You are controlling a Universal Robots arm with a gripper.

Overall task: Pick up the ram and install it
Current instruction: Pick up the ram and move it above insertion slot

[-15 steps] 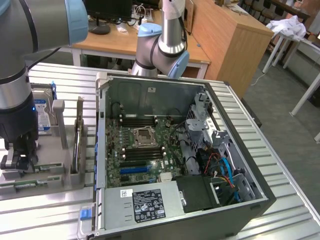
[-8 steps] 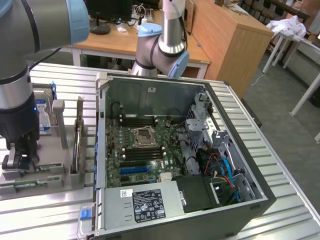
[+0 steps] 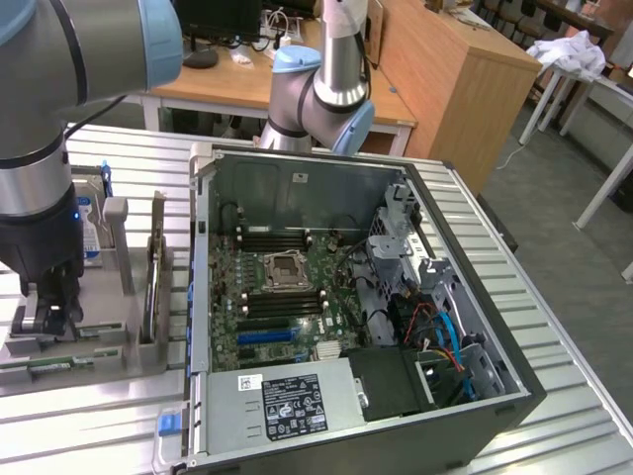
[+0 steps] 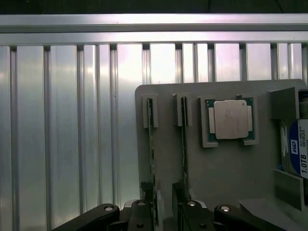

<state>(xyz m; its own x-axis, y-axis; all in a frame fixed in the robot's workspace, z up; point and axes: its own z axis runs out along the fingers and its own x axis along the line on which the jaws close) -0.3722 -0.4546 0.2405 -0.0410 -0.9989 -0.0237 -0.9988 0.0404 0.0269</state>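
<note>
Hand (image 3: 49, 315) slightly open above the ram (image 4: 152, 144).
It hangs over a grey holder (image 4: 226, 178) on the worktop (image 4: 62, 134), to the exterior view's left of the open case (image 3: 267, 188); the ram and a second stick (image 4: 184, 144) stand on edge in slots.

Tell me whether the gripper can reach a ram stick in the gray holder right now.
Probably yes: the open gripper hangs just over the gray holder, and a ram stick stands on edge with nothing above it. The second ram stick close beside leaves little room.
</note>
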